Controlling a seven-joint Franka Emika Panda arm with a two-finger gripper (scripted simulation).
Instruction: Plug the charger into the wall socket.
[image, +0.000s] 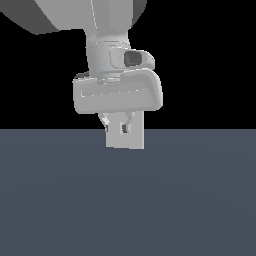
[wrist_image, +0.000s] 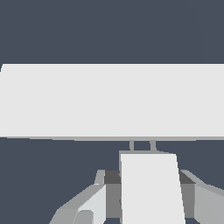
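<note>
Now charger (wrist_image: 151, 188) prongs meeting wall socket (wrist_image: 109, 100) edge

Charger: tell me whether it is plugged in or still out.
Cannot tell for sure. In the wrist view the charger, held in the pincer, has two prongs reaching the wall socket's edge; whether they are seated inside is hidden.
</note>
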